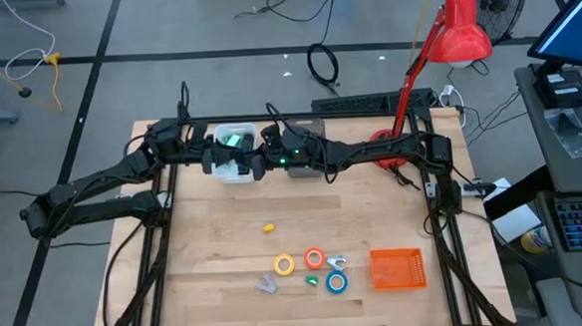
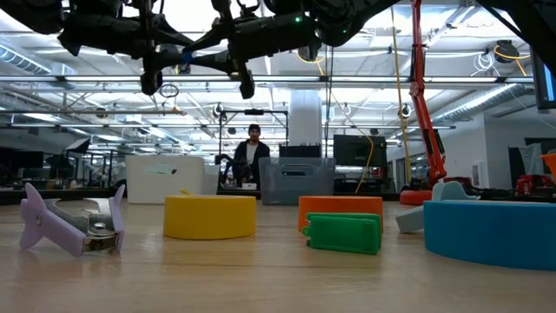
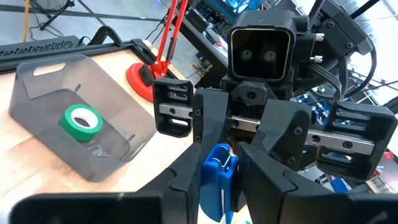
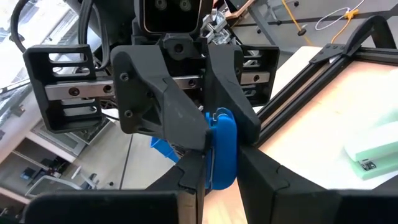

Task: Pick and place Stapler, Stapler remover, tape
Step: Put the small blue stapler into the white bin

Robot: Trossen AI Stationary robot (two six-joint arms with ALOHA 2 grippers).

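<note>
My two grippers meet tip to tip high over the table's far side, left gripper [image 1: 235,158] and right gripper [image 1: 272,161], only the right one shut on one small blue stapler [image 3: 217,177]. A pale green stapler [image 1: 234,141] lies in the white bin [image 1: 234,172] below them. A green tape roll [image 3: 81,121] lies flat in the grey bin [image 3: 37,112]. Near the front edge lie the yellow [image 1: 284,265], orange-red [image 1: 314,258] and blue [image 1: 336,280] tape rolls, a small green stapler [image 2: 343,233] and a lilac staple remover [image 2: 69,226]. My left gripper [image 3: 217,193] has one end of the blue stapler [image 3: 212,186] between its two part-open fingers, about to close on it, coming in level from the table's left. The stapler is lifted clear, high above the table. My right gripper [image 4: 219,177] pinches the other end of the blue stapler [image 4: 225,155] between its two fingers, coming in level from the table's right, its fingers facing the left gripper's. The stapler sits on edge between both pairs of fingers.
An orange mesh basket [image 1: 396,268] stands at the front right, and a small yellow piece [image 1: 268,226] lies mid-table. A red desk lamp [image 1: 456,30] leans over the far right corner. A person [image 2: 252,155] stands in the room beyond the table.
</note>
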